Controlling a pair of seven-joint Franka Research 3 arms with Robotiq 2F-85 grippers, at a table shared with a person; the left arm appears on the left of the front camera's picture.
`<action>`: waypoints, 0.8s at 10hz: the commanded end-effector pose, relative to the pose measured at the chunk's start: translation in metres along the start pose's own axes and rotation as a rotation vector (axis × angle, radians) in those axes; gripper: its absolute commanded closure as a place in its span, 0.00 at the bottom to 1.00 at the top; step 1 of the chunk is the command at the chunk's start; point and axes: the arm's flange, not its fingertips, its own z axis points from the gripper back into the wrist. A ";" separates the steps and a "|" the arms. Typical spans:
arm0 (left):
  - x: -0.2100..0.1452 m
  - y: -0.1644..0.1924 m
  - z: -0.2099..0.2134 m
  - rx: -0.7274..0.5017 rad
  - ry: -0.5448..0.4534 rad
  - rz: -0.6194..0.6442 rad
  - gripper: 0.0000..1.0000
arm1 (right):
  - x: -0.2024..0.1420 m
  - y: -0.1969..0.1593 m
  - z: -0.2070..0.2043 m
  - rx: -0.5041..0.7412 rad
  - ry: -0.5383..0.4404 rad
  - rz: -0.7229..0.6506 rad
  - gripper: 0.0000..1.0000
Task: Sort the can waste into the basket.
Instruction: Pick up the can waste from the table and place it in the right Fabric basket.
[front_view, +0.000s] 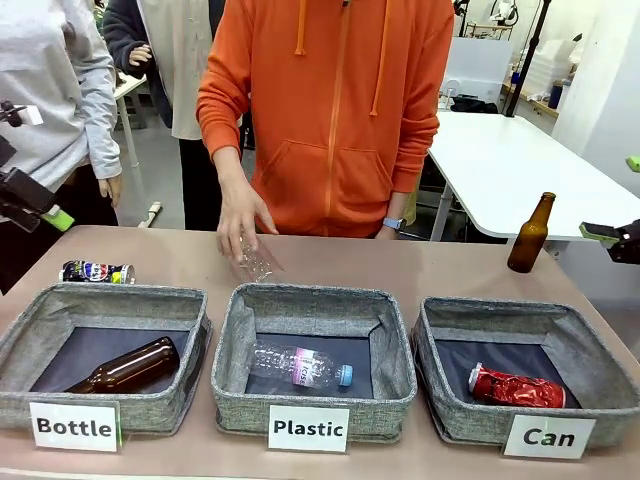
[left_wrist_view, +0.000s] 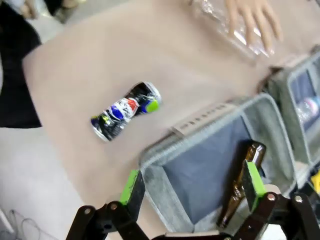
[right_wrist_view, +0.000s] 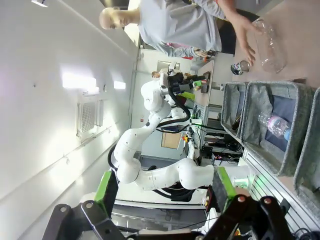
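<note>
Left claw, right claw spread; red can in basket; dark can on table

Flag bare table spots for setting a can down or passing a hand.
Widest bare strip: behind the Can basket, between the person's hand on the clear bottle and the upright brown bottle. Smaller patch between the dark can and that hand. Crowded: Bottle basket and Plastic basket sit close beside it.

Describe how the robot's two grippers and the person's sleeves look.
The left gripper and right gripper look alike: black jointed frames with silver screws, ending in slim fingers faced in bright green. The person wears an orange hoodie with long sleeves and drawstrings, plus a pale blue watch.
</note>
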 end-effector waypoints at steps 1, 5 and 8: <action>0.015 0.001 -0.002 0.074 0.044 0.052 0.00 | 0.001 0.001 0.004 0.001 0.015 0.024 0.00; 0.007 0.002 -0.004 0.035 0.003 0.024 0.00 | 0.001 0.001 0.004 0.001 0.015 0.024 0.00; 0.038 0.004 -0.001 0.100 0.049 -0.139 0.00 | 0.001 0.001 0.004 0.001 0.015 0.024 0.00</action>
